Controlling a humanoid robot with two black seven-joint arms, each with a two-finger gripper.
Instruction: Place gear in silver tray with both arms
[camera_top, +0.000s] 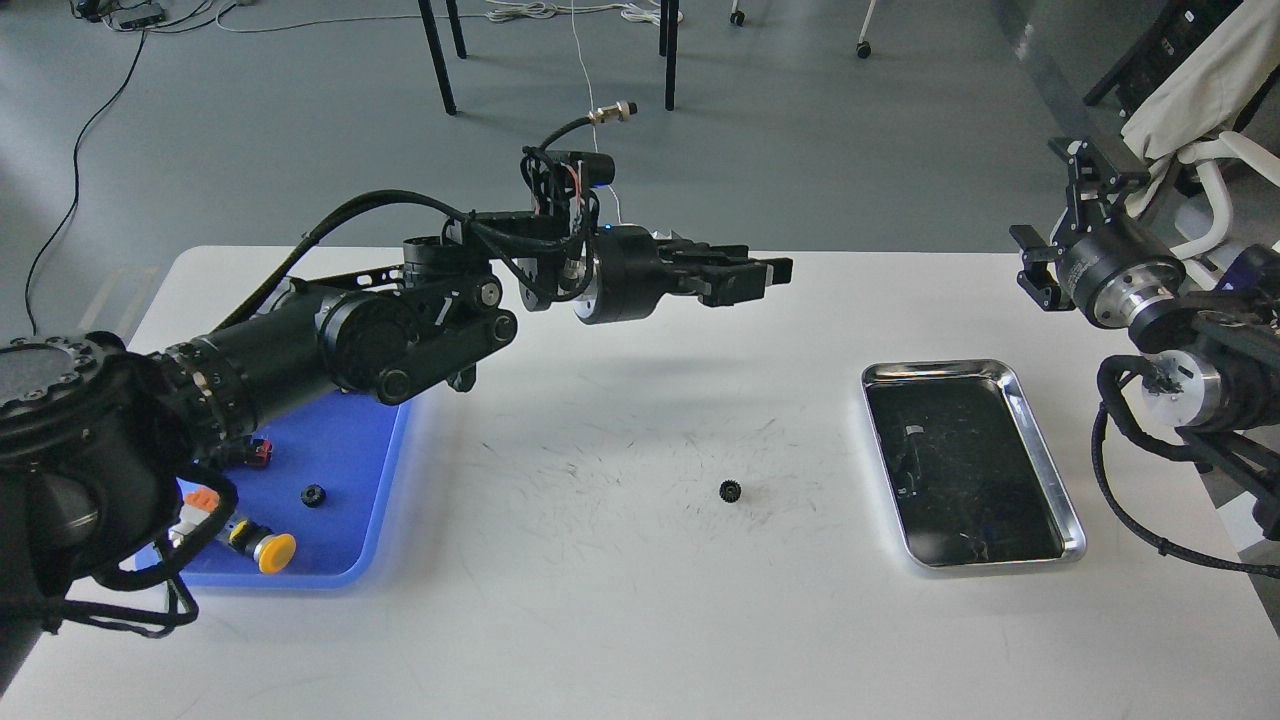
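Note:
A small black gear (730, 490) lies on the white table, left of the silver tray (935, 368), about a tray's width from its rim. The tray's dark bottom holds nothing. My left gripper (772, 272) is raised high above the table, pointing right, empty, with its fingers slightly apart. It is well above and behind the gear. My right gripper (1078, 178) is up at the far right, beyond the tray, with its two fingers wide open.
A blue plastic tray (345, 450) at the left holds another small black gear (313, 494), a yellow push button (270, 550) and other parts, partly hidden by my left arm. Table legs and cables are on the floor behind.

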